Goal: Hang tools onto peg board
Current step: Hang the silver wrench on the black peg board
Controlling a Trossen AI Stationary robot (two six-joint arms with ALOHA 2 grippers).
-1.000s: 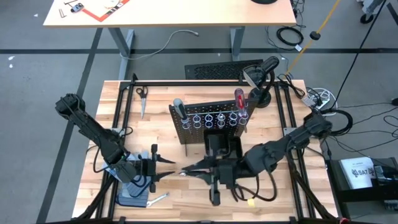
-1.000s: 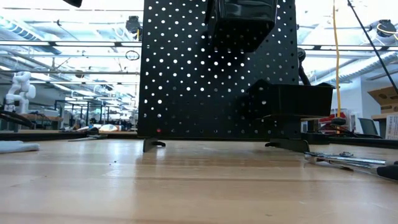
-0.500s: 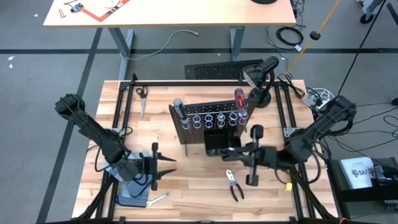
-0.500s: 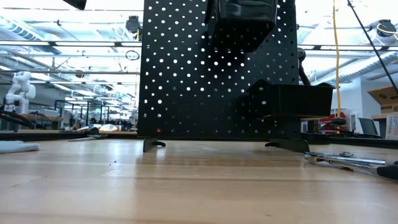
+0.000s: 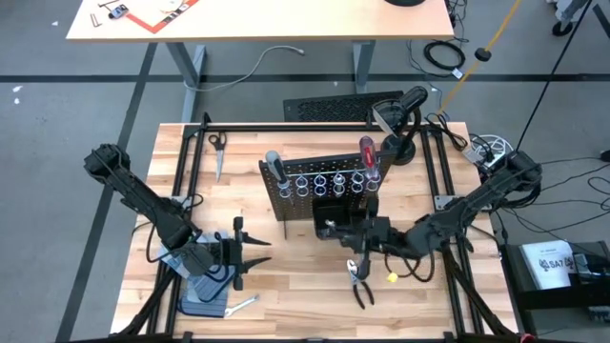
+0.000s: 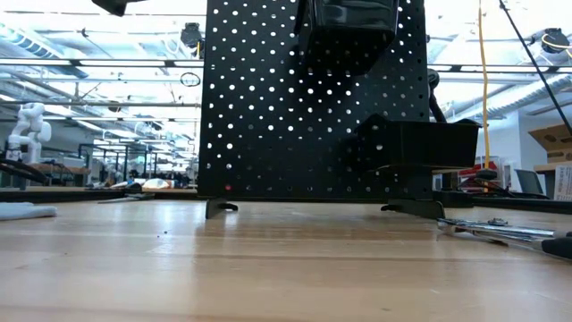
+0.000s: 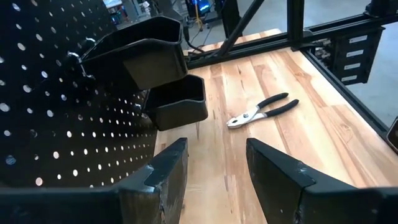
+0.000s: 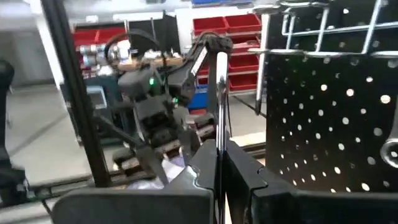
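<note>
Silver and thin, a slim metal wrench (image 8: 219, 118) stands upright between the closed fingers of the right gripper (image 5: 368, 232), which hangs just in front of the upright black perforated metal peg board (image 5: 324, 181), above its black box-shaped bin (image 5: 335, 222). From the wrist view I take it for a wrench, though only its narrow edge shows.

To hang it well, the right arm should keep the shaft vertical, line it up over one of the free silver rings (image 5: 319, 180) along the board's top edge, and lower it straight so it threads the ring without scraping the wire. Letting go only once the head rests on the ring would stop it dropping through.

Two screwdrivers already sit in the row: one with a glossy red handle (image 5: 365, 150), one with a matt grey handle (image 5: 274, 162). Black-and-silver pliers (image 5: 359, 282), handles rubbery and jaws bright, lie flat on the pale wooden table (image 5: 286, 286), near the gripper. Another small silver wrench (image 5: 245, 304) lies by a blue-grey glove (image 5: 205, 303).

The left gripper (image 5: 250, 252) waits well above the table at the board's left, its jaws partly apart and empty.
</note>
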